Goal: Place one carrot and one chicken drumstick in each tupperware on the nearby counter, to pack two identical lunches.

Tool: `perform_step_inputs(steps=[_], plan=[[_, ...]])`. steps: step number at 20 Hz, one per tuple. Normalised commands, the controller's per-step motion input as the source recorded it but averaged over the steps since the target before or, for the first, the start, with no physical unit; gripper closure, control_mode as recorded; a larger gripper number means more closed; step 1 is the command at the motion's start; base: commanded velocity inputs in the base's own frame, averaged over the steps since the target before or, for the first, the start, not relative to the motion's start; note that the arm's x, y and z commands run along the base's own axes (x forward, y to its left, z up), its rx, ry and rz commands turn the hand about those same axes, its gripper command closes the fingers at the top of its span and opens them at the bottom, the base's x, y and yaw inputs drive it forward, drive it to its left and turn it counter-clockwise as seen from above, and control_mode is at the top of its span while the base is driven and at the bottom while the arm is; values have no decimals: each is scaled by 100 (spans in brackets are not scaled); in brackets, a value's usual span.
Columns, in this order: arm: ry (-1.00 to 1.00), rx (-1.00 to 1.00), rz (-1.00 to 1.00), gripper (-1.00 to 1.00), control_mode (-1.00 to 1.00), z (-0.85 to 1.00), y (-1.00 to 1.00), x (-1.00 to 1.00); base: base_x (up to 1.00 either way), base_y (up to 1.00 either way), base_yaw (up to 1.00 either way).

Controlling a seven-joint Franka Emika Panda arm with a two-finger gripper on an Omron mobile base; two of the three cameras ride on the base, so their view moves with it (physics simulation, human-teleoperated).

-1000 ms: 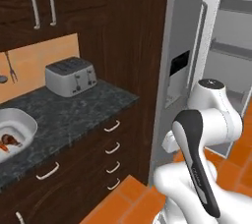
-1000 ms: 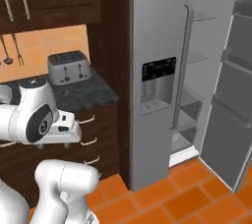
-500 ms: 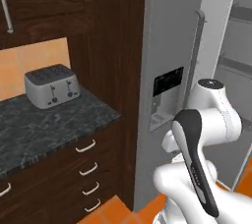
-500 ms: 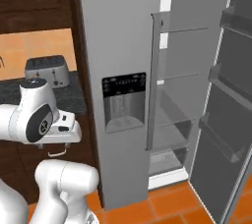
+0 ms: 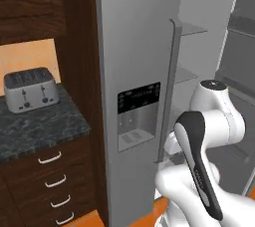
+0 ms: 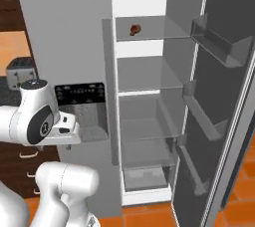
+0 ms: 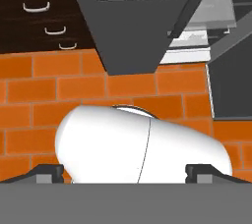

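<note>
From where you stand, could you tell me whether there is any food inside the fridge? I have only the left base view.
Observer: Yes. In the right base view a small reddish-brown piece of food lies on the top shelf of the open fridge. It is too small to tell whether it is a drumstick.
Operator: Thank you. How does the fridge door stand?
Observer: The right door is swung wide, off to the right of the shelves.
Operator: And the fingers, please?
Observer: In the hand view the fingers stand wide apart, holding nothing, above the orange brick floor.
</note>
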Motion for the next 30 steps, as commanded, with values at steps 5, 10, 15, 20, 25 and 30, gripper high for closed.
perform_step_inputs(steps=[5,10,15,20,25,30], plan=[[0,0,0,-100,100,0,0,0,58,-57,8],[0,0,0,-100,100,0,0,0,41,-4,0],[0,0,0,-100,100,0,0,0,49,-13,1],[0,0,0,-100,100,0,0,0,64,-43,5],[0,0,0,-100,100,0,0,0,31,-49,0],[0,0,0,-100,100,0,0,0,63,0,0]])
